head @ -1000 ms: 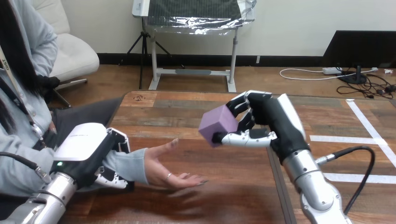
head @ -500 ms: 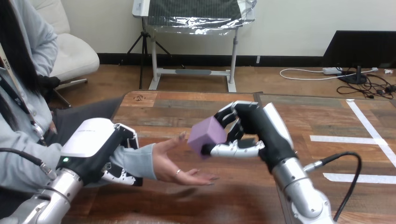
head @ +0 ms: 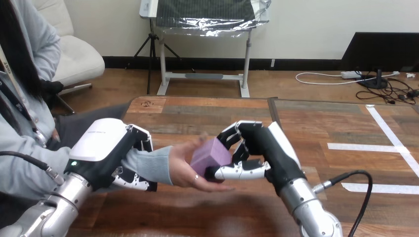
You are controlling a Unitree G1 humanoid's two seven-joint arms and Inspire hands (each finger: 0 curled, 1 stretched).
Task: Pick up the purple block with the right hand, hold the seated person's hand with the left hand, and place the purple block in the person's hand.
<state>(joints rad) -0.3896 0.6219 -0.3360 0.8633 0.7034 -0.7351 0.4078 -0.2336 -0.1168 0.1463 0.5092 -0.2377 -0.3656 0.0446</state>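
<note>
The right hand [head: 264, 144] comes in from the lower right and is clamped on the purple block [head: 210, 155] at the centre of the frame. Its thumb runs along the block's lower right edge and its curled fingers [head: 232, 134] press the block's far side. The block is against the open palm of the person's hand [head: 182, 167], which is held sideways, thumb up, left of centre, above the wooden table [head: 207, 212]. The block hides the middle of that palm, so I cannot tell whether it rests on it. One fingertip of the person shows just above the block, the others below it.

At the lower left, the left hand [head: 101, 144] is closed round the person's wrist over the grey sleeve [head: 150, 165], its white shell covering much of the sleeve. White tape strips [head: 368, 147] lie on the tabletop at right, well apart from both hands.
</note>
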